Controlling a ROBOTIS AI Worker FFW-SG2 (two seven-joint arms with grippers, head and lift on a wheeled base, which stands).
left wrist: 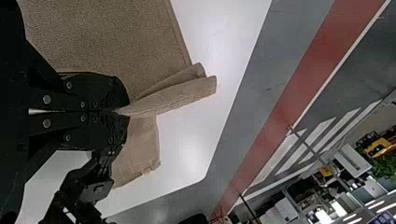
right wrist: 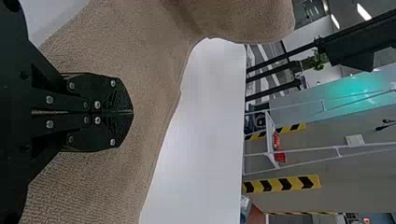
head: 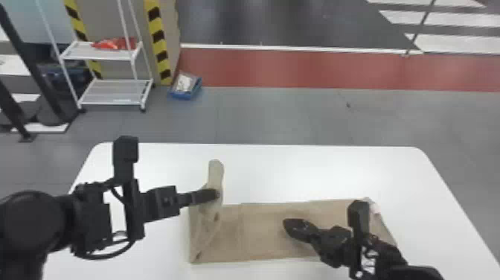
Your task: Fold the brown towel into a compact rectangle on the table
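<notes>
My left gripper (head: 215,194) is shut on the lifted left end of the brown towel (head: 275,231), above the table. That pinched part rises and sticks out toward the table's far side, while the rest lies as a long flat strip. In the left wrist view, cloth of the towel (left wrist: 107,37) fans out from the tips of the left gripper (left wrist: 122,111). My right gripper (head: 288,225) is over the middle of the strip. In the right wrist view, the right gripper (right wrist: 132,112) has its fingers together, with the towel (right wrist: 154,60) behind and beside them.
The white table (head: 297,167) extends around the towel, with its far edge beyond it. A small pale tag or patch (head: 373,207) shows at the towel's far right corner. A white shelf rack (head: 111,93) and a blue box (head: 186,87) stand on the floor beyond.
</notes>
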